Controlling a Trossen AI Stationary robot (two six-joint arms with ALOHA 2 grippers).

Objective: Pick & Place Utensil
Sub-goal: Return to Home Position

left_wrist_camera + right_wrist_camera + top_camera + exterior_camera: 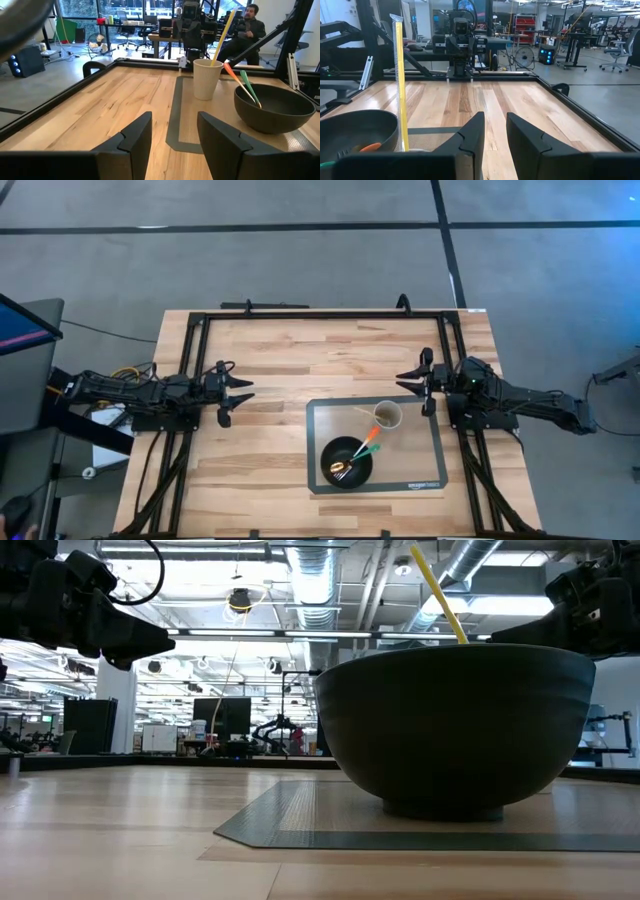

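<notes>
Your yellow straw [223, 37] stands in the pale cup [206, 80]. Its long axis is near upright, with the top end tipped toward the left arm's side. The cup sits on the gray mat [420, 470] just beside the black bowl [277, 112], and the green spoon [248, 85] has its handle poking out toward the cup. The left gripper [243, 393] hovers over bare wood, fingers apart and empty. The right gripper [408, 388] is near the mat's far right corner, also parted and holding nothing. Both arms are level, facing each other.
</notes>
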